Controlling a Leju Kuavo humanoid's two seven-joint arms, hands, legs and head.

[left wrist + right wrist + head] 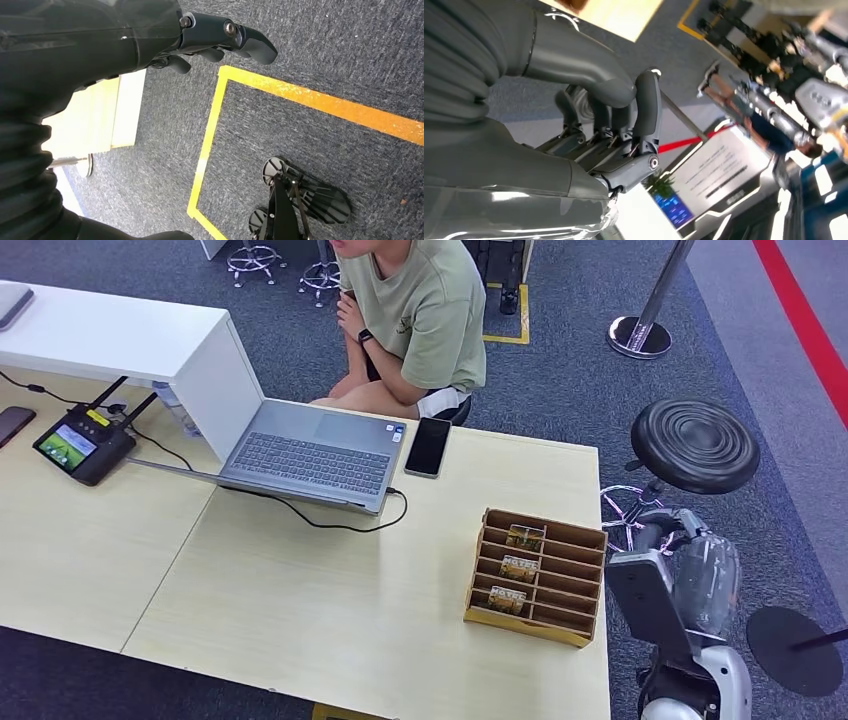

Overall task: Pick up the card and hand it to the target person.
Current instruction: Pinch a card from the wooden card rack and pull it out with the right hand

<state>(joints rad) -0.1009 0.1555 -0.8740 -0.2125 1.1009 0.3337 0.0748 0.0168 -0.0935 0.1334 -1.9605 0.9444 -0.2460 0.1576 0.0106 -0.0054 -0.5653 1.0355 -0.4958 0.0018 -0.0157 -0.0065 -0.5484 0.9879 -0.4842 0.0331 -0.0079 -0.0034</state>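
Observation:
A wooden slotted card holder (537, 576) stands on the table near its right edge. Three cards sit in its slots: one at the back (525, 537), one in the middle (518, 568), one at the front (506, 600). The person (420, 310) in a green shirt sits at the far side of the table. My right hand (664, 526) (624, 130) is raised just off the table's right edge, beside the holder, fingers curled in and holding nothing. My left hand (220, 37) hangs over the carpet with nothing in it.
An open laptop (310, 450) with a cable and a black phone (428, 446) lie in front of the person. A small screen device (80, 445) sits at the left. A black stool (695, 445) stands right of the table, close to my right arm.

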